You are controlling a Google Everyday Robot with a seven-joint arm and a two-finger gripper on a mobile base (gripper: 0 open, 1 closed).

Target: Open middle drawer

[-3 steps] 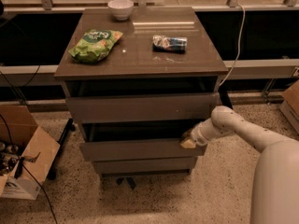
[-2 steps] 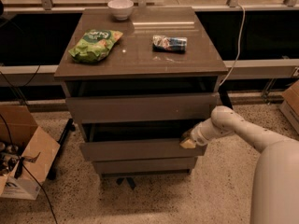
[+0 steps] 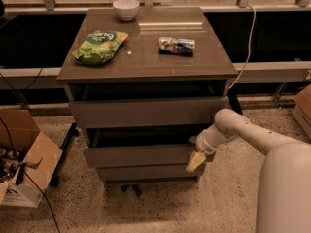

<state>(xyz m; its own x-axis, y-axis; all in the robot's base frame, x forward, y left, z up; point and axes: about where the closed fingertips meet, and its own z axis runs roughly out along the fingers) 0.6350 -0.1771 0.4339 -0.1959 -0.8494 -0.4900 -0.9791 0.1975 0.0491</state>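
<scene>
The middle drawer (image 3: 138, 156) is the flat grey-brown front of medium height in the cabinet, below the tall top front (image 3: 146, 112) and above the short bottom front (image 3: 146, 172). A dark gap shows above it; its tray is hidden. My gripper (image 3: 195, 153) sits at the right end of the middle drawer front, touching its upper right corner. The white arm (image 3: 252, 135) reaches in from the lower right.
On the cabinet top (image 3: 146, 62) lie a green chip bag (image 3: 99, 46), a small can (image 3: 177, 46) and a white bowl (image 3: 126, 8). An open cardboard box (image 3: 24, 164) stands on the floor at left. A rail and cable run behind.
</scene>
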